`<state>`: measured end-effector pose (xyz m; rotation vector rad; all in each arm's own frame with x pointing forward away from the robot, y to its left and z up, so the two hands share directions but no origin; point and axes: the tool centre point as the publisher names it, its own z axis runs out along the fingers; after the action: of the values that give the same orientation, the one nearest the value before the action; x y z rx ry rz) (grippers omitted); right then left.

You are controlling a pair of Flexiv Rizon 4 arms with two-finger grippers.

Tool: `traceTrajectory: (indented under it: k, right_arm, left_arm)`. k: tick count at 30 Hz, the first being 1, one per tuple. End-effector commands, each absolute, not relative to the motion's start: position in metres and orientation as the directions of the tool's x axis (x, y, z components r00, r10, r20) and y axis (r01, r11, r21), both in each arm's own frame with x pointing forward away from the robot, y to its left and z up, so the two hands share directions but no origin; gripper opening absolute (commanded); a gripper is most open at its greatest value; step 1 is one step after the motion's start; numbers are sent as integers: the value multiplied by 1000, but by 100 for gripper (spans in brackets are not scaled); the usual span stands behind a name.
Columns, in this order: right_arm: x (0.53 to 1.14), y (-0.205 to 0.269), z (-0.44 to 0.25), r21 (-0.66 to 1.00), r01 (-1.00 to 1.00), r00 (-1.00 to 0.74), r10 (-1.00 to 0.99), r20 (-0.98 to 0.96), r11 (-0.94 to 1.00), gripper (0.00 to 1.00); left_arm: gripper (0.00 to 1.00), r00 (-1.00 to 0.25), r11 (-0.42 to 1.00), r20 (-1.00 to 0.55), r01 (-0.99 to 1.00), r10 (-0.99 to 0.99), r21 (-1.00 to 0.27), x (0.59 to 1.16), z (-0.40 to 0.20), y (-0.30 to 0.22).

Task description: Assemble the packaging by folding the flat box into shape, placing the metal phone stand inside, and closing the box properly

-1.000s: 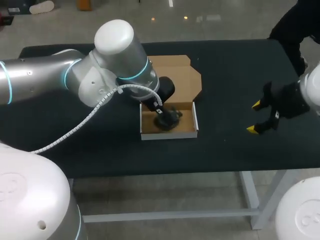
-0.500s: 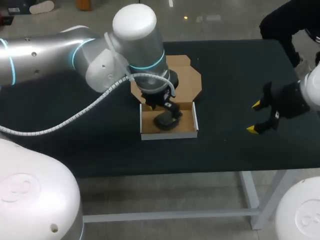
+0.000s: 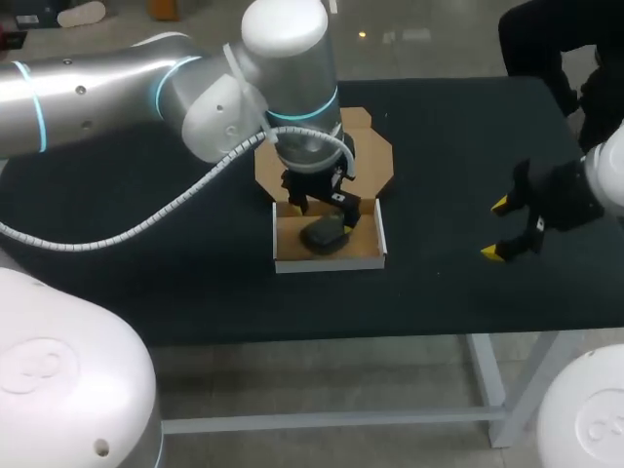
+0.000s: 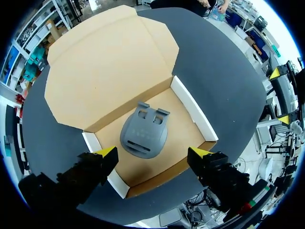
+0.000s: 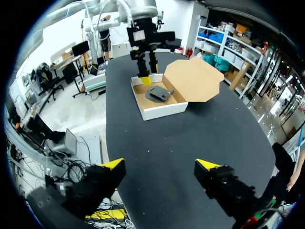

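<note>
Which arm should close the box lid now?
Probably the left. The left end effector hangs open right above the box, where the phone stand lies, with the lid just beyond. The right end effector is far off to the side.

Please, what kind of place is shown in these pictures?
Probably a robot workbench for packing trials. At one dark table, the left gripper hangs over an open cardboard box with a grey phone stand lying inside, and the right gripper hovers open off to the side.

table (image 3: pixel 448 292) | dark matte top | pale legs under near edge
</note>
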<state>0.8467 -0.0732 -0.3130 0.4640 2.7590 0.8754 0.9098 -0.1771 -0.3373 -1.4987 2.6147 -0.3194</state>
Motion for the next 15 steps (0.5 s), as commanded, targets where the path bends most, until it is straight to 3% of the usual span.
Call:
traceTrajectory:
  k: [1,4,8,15]
  right_arm:
    - [846,-75,-312,592,230,-929,355,-101,772,100]
    - [846,-75,-312,592,230,-929,355,-101,772,100]
    - [846,-75,-312,592,230,-929,355,-101,772,100]
    - [846,-75,-312,592,230,-929,355,-101,772,100]
  left_arm:
    - [100,-504,490,2,-840,-864,-234,910,-337,-178]
    - [100,-504,490,2,-840,-864,-234,910,-337,-178]
    - [100,-323,315,27,-935,-946,-166,917,-337,-162]
    - [100,-160,153,40,-978,-986,-140,913,-343,-157]
